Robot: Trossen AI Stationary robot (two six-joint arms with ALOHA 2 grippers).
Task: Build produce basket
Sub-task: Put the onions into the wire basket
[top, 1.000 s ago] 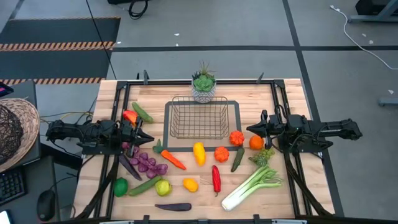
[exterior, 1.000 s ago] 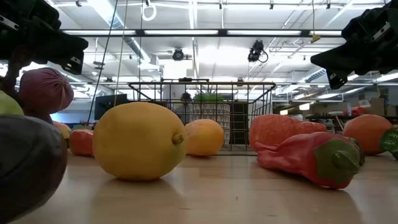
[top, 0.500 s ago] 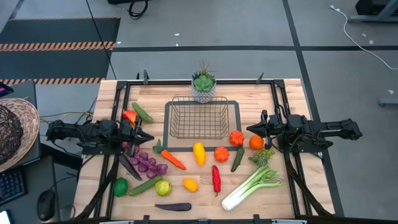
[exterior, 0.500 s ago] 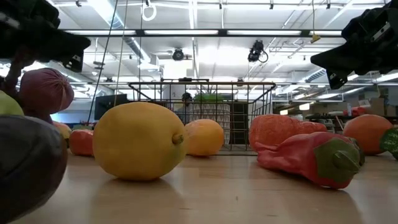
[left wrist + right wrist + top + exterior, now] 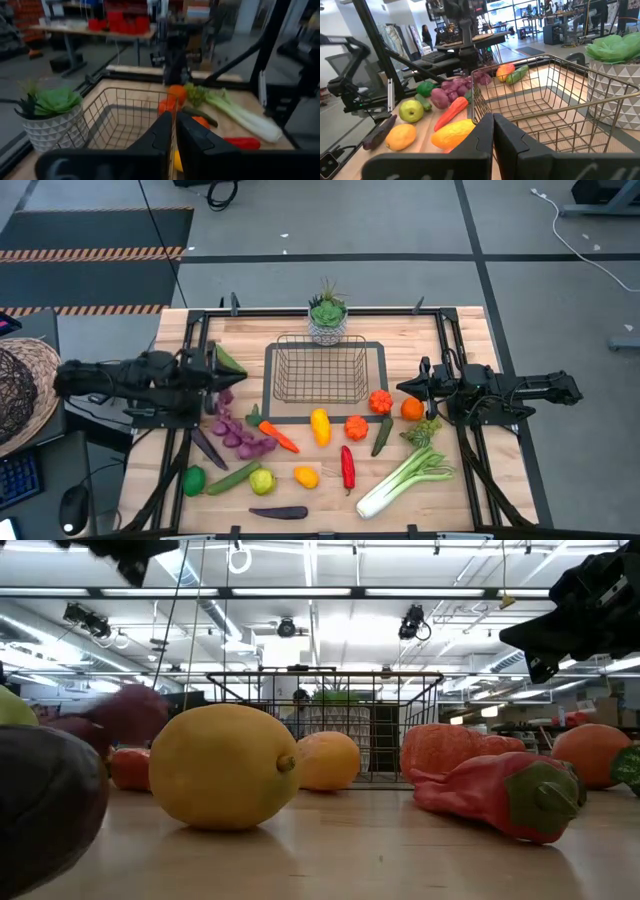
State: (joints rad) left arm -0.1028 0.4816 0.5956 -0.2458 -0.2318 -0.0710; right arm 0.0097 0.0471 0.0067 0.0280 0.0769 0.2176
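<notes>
The dark wire basket [image 5: 322, 338] stands on a grey mat at the table's far middle. Toy produce lies scattered on the near half. It includes purple grapes [image 5: 240, 436], a carrot [image 5: 279, 436], a yellow fruit [image 5: 320, 425], a red chili [image 5: 347, 468] and celery [image 5: 405, 478]. My left gripper [image 5: 220, 380] is raised left of the basket, above the grapes' far end. Its fingers are shut in the left wrist view [image 5: 175, 127]. My right gripper [image 5: 403, 388] hovers shut right of the basket, beside an orange [image 5: 412, 409], and touches nothing. My left gripper is shut on nothing, above the bunch's far-left end [image 5: 224, 395]. The gripper itself does not touch the grapes. That end is well below the fingers. The rest of the bunch [image 5: 262, 446] trails on the table toward the carrot.
A potted succulent [image 5: 327, 320] stands at the basket's far side. A green cucumber [image 5: 231, 361] lies beside my left gripper. Dark aubergines [image 5: 209, 446], a lime [image 5: 193, 479] and an apple [image 5: 262, 480] lie near the front-left. Metal frame rails [image 5: 190, 350] run along both sides of the table.
My left gripper has risen quickly and drawn back toward the table's far-left. The grapes' far end has moved down, away from it, so the bunch is strung out in a line. It shows blurred in the low view.
</notes>
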